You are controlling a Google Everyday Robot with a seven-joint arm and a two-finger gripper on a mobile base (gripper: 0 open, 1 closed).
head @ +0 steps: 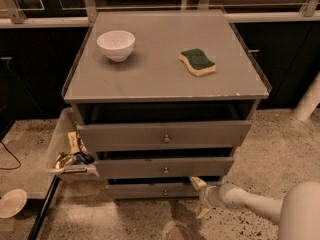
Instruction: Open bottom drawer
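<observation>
The grey cabinet [165, 79] has three drawers, each pulled out a little. The bottom drawer [150, 190] is the slimmest front, lowest down, with a small round knob [165, 192] at its centre. My gripper [199, 198] comes in from the lower right on a white arm [250, 204]. Its yellowish fingers [197, 183] sit at the right end of the bottom drawer front, one finger up by the drawer's top edge and one lower toward the floor. It is to the right of the knob.
A white bowl [116, 44] and a green-and-yellow sponge [197, 62] lie on the cabinet top. A clear bin of snack packets [70, 154] hangs at the cabinet's left side. A white plate [11, 203] lies on the floor at left. A white post [307, 101] stands at right.
</observation>
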